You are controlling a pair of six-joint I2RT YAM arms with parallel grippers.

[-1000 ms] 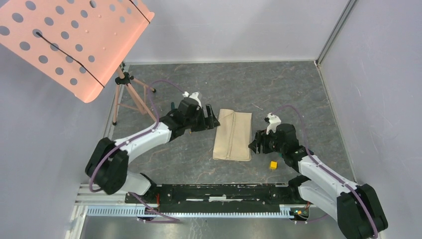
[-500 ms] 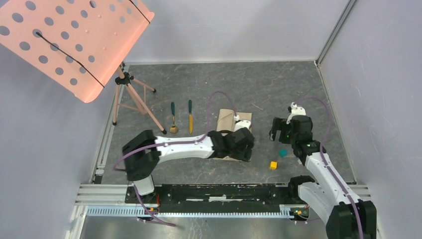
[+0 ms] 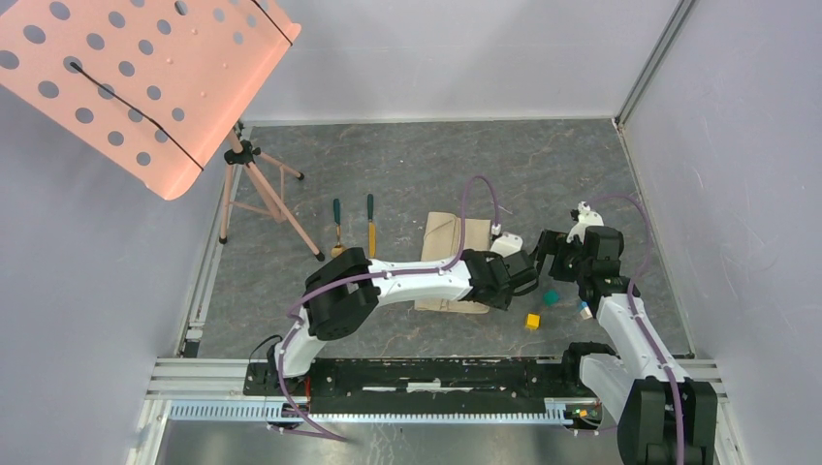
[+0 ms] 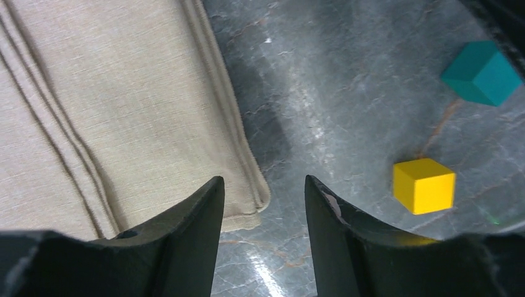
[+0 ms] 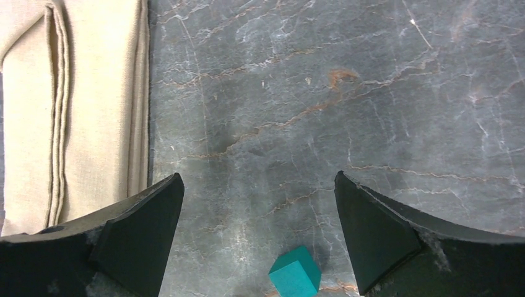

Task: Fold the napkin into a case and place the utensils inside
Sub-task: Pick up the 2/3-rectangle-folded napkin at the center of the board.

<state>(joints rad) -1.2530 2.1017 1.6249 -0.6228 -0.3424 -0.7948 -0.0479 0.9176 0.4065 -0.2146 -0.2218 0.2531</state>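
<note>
The beige napkin [image 3: 448,232] lies folded into a long strip at the table's middle. It also shows in the left wrist view [image 4: 111,105] and the right wrist view [image 5: 80,93]. The gold spoon [image 3: 337,229] and gold knife [image 3: 370,225], both teal-handled, lie side by side to its left, untouched. My left arm reaches across the napkin's near half. My left gripper [image 3: 514,281] is open and empty, with its jaws [image 4: 260,179] over the napkin's near right corner. My right gripper [image 3: 545,254] is open and empty, right of the napkin, over bare table [image 5: 257,176].
A teal cube [image 3: 551,297] and a yellow cube [image 3: 532,320] lie right of the napkin, both near my grippers; they also show in the left wrist view, teal [image 4: 481,72] and yellow [image 4: 424,185]. A pink perforated stand on a tripod [image 3: 254,189] stands far left.
My left arm has swung from the napkin's left side across it to its near right corner, uncovering the spoon and knife. My right gripper has drawn back to the right, uncovering the teal cube.
</note>
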